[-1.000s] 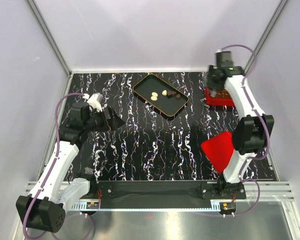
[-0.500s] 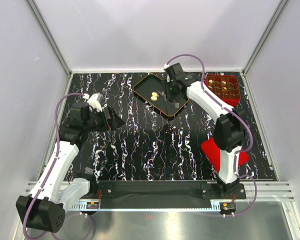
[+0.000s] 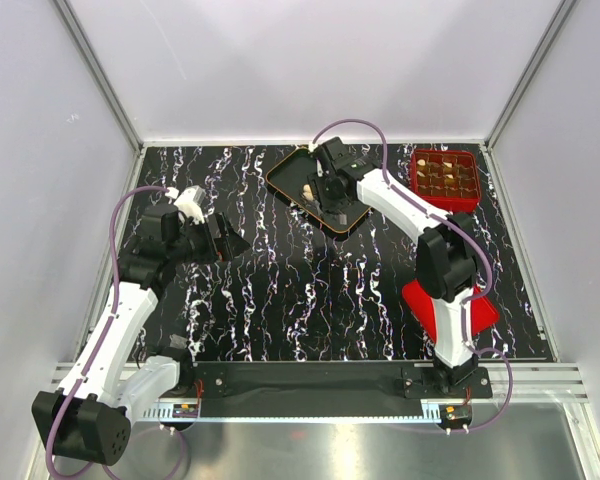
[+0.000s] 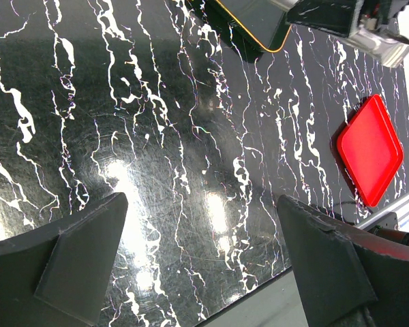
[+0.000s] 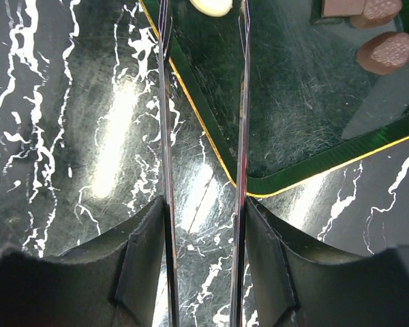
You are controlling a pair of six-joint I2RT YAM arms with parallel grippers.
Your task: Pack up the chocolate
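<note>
Several pieces of the chocolate (image 3: pixel 307 190) lie loose in the black tray (image 5: pixel 293 102). My right wrist camera shows a cream piece (image 5: pixel 211 5) toward the tray's left corner and a few brown pieces (image 5: pixel 385 51) farther toward its right side. Many more sit sorted in the cells of the red box (image 3: pixel 446 153), which stands just right of the tray on the table (image 3: pixel 310 290).

I have the right pincer (image 3: pixel 320 190) over the tray, its thin blades a moderate way apart and gripping nothing. The cream piece shows between the blades at the top edge of the wrist view. The blade tips are cut off there, so I cannot tell whether they touch it.

I judge the step in hand to be the pick of that cream piece. Next I would lower until the blades straddle it, close gently, lift clear of the tray's orange rim and carry it right to a free cell. A small rounded candy may slip out of thin blades, so the squeeze wants to be centred.

The left pincer (image 4: pixel 199 201) hangs well left of the tray, jaws wide and empty. The red lid (image 4: pixel 370 150) lies on the near right of the tray, partly under the right arm.
</note>
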